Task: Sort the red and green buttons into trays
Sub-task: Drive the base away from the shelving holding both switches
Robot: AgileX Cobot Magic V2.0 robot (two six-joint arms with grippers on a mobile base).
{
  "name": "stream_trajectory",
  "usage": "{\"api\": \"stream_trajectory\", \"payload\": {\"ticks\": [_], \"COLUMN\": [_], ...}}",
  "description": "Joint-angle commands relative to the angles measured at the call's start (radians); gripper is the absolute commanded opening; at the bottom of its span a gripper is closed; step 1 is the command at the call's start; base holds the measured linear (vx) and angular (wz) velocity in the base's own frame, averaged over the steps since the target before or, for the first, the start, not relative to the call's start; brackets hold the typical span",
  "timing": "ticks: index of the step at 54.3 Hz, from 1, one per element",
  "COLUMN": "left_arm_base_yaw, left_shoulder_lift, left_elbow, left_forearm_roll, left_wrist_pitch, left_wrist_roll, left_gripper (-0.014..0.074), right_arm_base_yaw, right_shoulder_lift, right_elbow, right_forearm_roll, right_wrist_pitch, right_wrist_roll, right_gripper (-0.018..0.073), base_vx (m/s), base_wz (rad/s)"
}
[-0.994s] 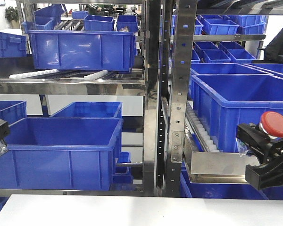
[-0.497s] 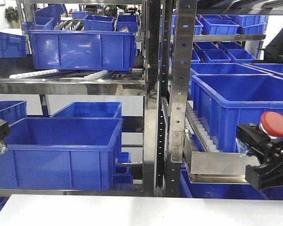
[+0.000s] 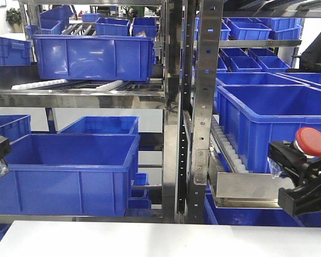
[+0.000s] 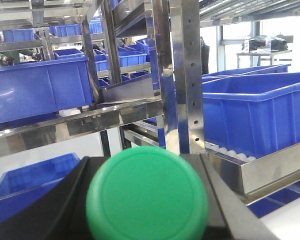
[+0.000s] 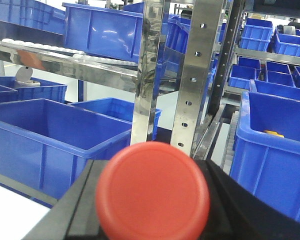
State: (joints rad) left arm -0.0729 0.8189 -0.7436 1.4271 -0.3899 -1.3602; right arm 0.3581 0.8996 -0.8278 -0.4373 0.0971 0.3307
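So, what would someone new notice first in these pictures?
The round red mushroom-cap button stands out first, mounted on the right arm's black wrist housing at the front view's right edge. A matching round green button cap fills the bottom of the left wrist view. Behind both, deep blue plastic crates line the steel racks.
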Motion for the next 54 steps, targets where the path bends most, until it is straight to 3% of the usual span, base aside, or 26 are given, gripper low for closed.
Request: {"api": "stream_trajectory", "payload": {"ticks": [1,27,54], "left_arm_base_yaw": [-0.001,-0.001,-0.001], "left_shoulder_lift": [-0.007,-0.006,-0.006], "left_elbow": [-0.035,-0.035,-0.035], "left_forearm_roll": [-0.039,-0.039,-0.039], "left_wrist_pitch": [-0.01,-0.009,-0.009], "left_wrist_roll": [-0.01,-0.01,-0.01], "left_gripper": [-0.0006,-0.0006,-0.0006], "right_arm_base_yaw": [0.0,0.0,0.0], "right_shoulder_lift": [-0.014,-0.014,-0.014], "right_elbow": [-0.035,-0.035,-0.035], "right_forearm_roll": [-0.015,-0.015,-0.015], "right_wrist_pitch": [-0.08,-0.08,-0.08], "right_wrist_roll": [-0.004,-0.004,-0.004], "right_gripper": [-0.0009,-0.0009,-0.0009], "base_vx": [-0.02,-0.09,-0.15], "base_wz": [0.0,0.03,0.25]}}
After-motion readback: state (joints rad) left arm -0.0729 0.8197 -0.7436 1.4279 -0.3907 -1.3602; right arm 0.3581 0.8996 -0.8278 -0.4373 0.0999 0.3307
